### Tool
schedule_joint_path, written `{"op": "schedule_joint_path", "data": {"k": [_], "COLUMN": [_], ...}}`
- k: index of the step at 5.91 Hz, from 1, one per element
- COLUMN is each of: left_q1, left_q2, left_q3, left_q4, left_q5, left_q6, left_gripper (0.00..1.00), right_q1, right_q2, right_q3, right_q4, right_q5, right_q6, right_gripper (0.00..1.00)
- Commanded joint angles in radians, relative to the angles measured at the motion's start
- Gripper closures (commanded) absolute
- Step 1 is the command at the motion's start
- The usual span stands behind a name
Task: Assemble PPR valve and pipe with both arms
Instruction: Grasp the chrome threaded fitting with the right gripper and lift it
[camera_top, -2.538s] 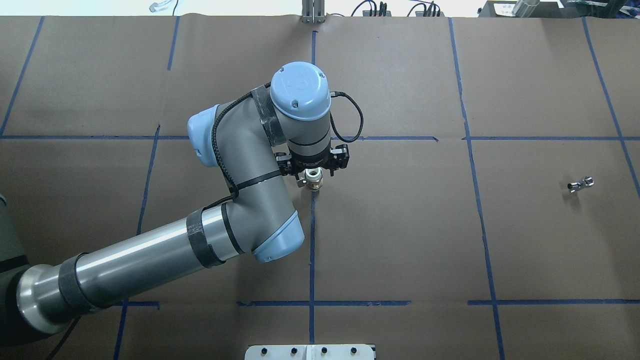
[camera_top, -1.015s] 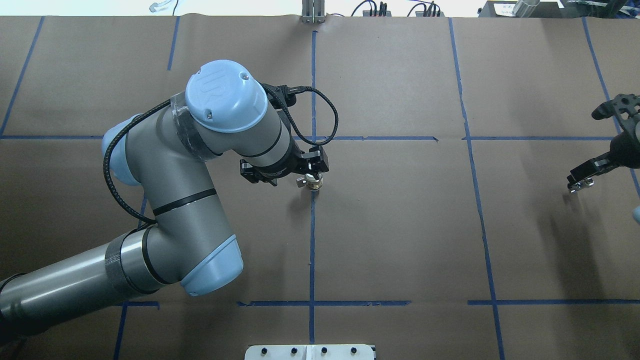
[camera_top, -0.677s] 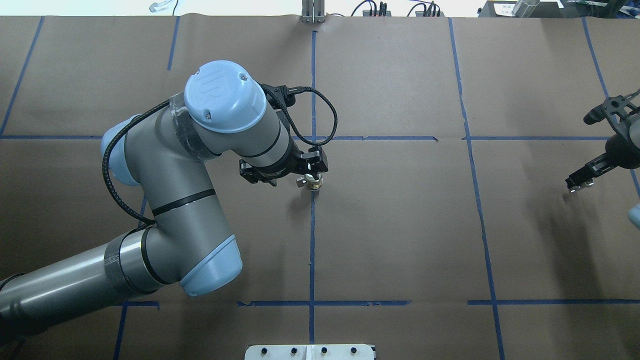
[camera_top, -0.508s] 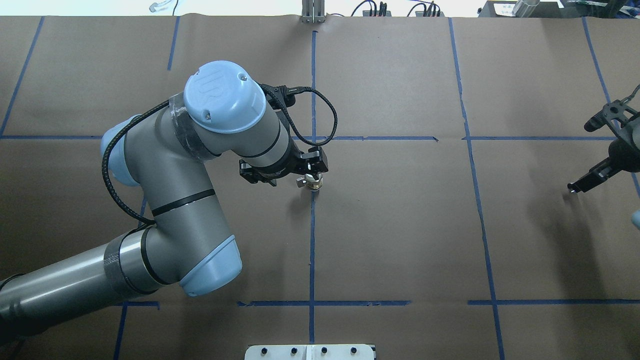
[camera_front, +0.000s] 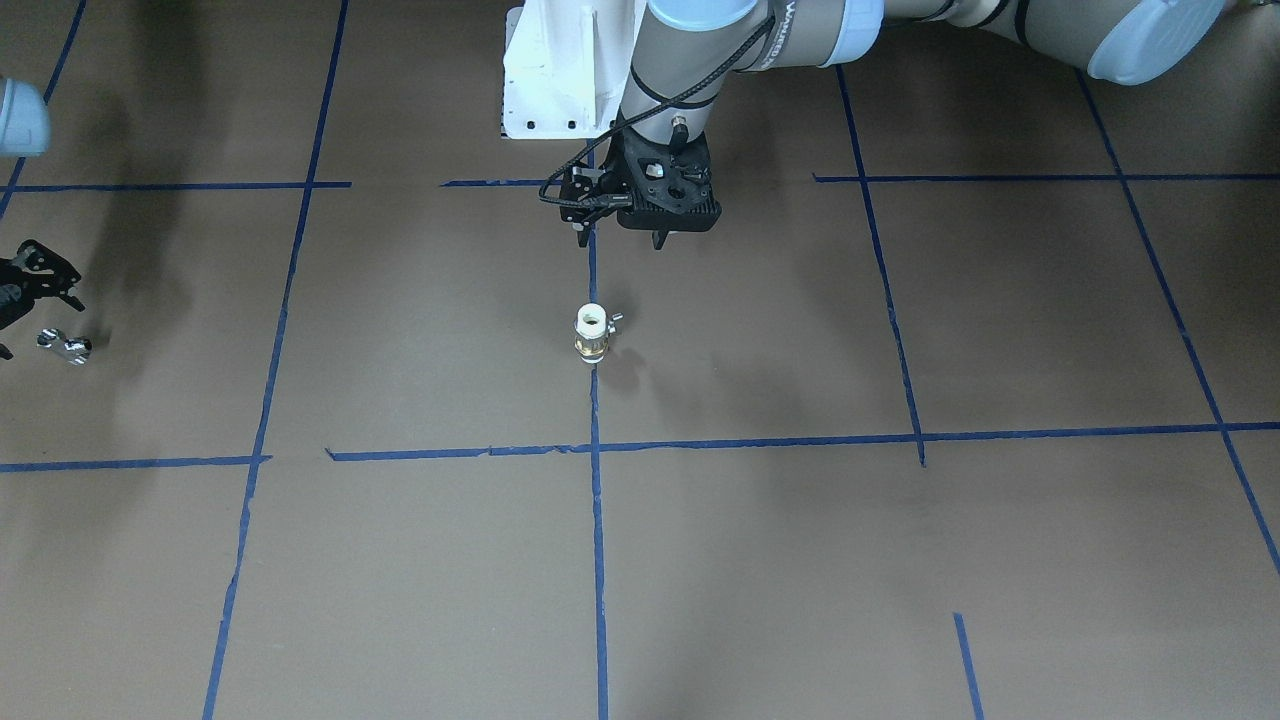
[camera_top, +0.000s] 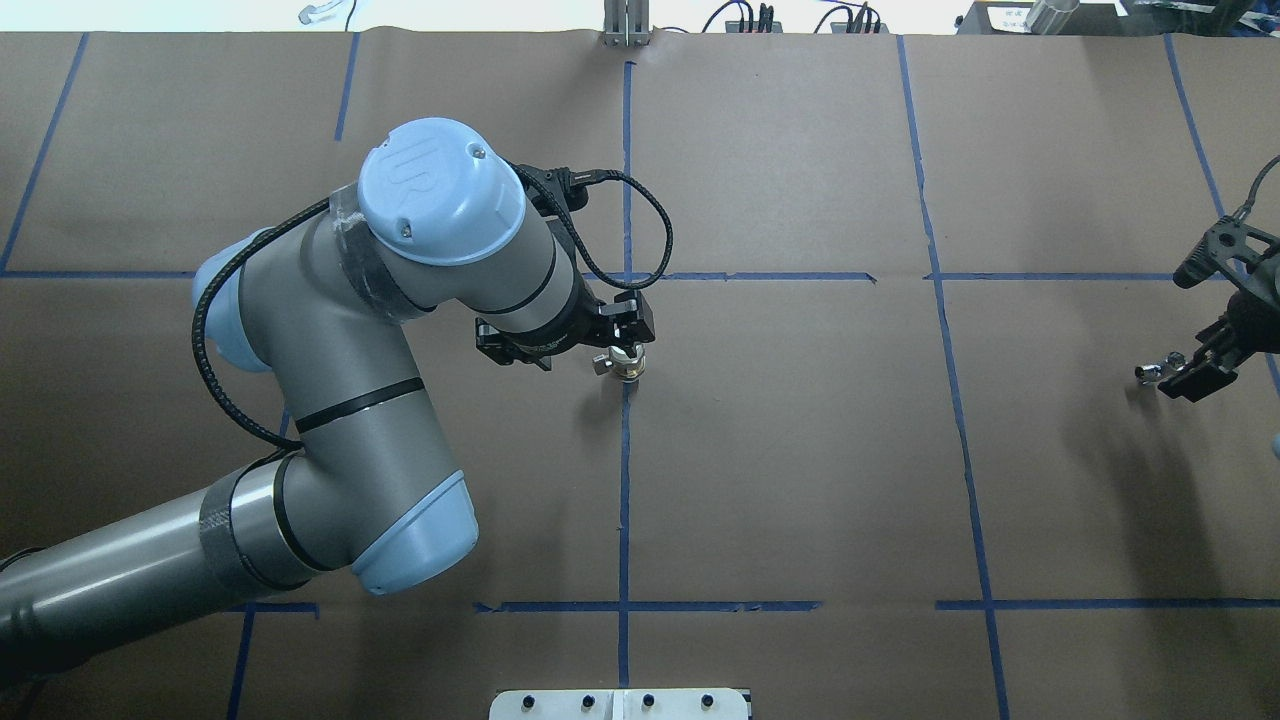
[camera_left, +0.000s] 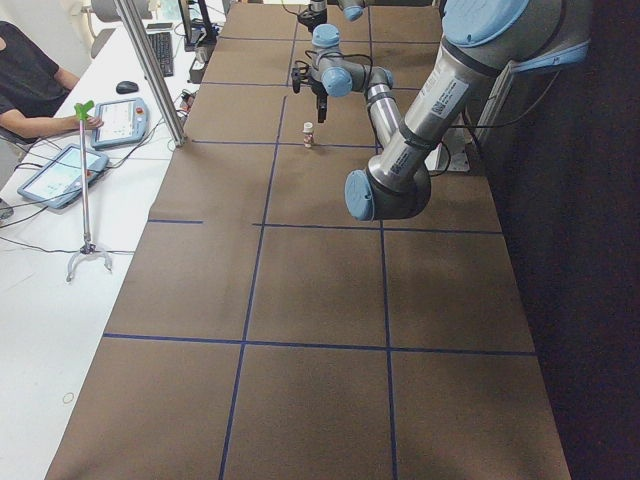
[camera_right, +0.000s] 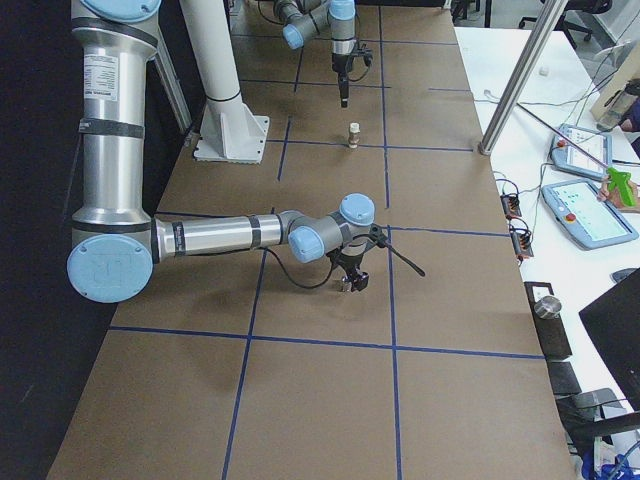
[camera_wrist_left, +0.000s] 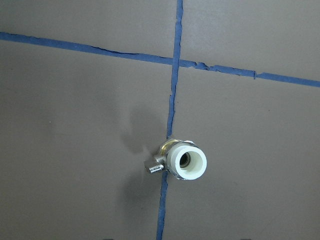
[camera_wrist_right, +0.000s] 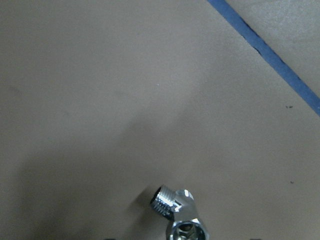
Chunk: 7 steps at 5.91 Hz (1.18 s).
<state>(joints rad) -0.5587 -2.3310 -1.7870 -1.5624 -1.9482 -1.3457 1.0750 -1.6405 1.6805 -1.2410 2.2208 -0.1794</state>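
We see the PPR valve (camera_front: 593, 334) upright on a blue tape line (camera_front: 596, 500) at mid-table. Our left gripper (camera_front: 618, 241) hovers over it, fingers spread, holding nothing. The pipe (camera_top: 1158, 369) lies far to the right, just beside our right gripper (camera_top: 1188, 379). That gripper is half cut off, but it is open and holds nothing.

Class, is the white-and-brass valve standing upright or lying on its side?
Upright: the valve stands on one end, its open white mouth facing straight up.
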Motion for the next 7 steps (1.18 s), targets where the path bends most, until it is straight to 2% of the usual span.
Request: {"op": "schedule_joint_path", "data": {"k": [1, 4, 6, 7], "left_q1": [-0.001, -0.003, -0.006, -0.006], "left_q2": [0.012, 0.013, 0.016, 0.021], "left_q3": [-0.015, -0.017, -0.025, -0.035], "left_q4": [-0.001, -0.001, -0.001, -0.001], "left_q5": [0.0, 0.0, -0.001, -0.001], "left_q6": [0.0, 0.0, 0.002, 0.002], "left_gripper": [0.12, 0.12, 0.12, 0.12], "right_q1": [-0.004, -0.009, -0.012, -0.012], "right_q2": [0.011, 0.013, 0.013, 0.013], "right_q3": [-0.01, -0.022, -0.024, -0.027], "right_q4": [-0.001, -0.001, 0.0, 0.0], "right_q5": [-0.003, -0.004, -0.006, -0.003], "right_q6": [-0.034, -0.054, -0.052, -0.051], "right_gripper": [0.11, 0.17, 0.27, 0.47]}}
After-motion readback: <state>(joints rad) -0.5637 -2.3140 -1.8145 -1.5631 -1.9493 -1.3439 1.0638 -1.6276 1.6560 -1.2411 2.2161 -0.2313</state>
